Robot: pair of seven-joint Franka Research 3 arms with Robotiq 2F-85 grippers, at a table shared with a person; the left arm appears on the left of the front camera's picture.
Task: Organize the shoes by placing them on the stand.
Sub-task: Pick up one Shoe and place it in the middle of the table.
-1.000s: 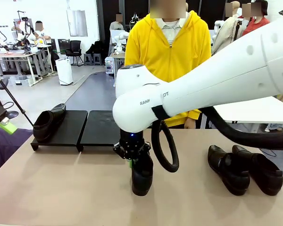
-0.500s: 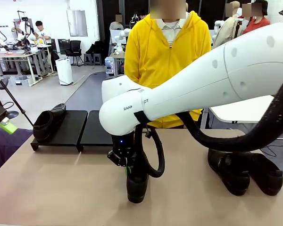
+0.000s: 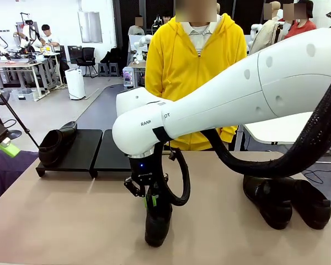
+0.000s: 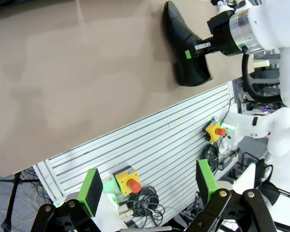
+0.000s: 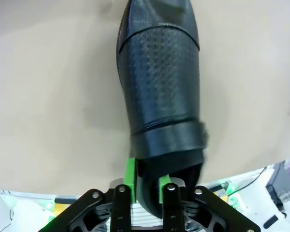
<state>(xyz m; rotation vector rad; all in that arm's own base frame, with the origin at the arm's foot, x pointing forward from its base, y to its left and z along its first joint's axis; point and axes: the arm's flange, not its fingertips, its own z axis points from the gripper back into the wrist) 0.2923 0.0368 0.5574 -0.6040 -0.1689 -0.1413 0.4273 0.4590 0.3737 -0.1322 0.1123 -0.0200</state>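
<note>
There's one shoe (image 3: pixel 55 144) up on the stand (image 3: pixel 80 152), left panel. The right end effector (image 5: pixel 145 183) pinches the heel rim of a second shoe (image 5: pixel 159 82), which rests mid-worktop (image 3: pixel 71 221). Two more shoes (image 3: pixel 267 201) wait at the right. The left end effector (image 4: pixel 150 186) hangs open. Three left to place, I'd say.
</note>
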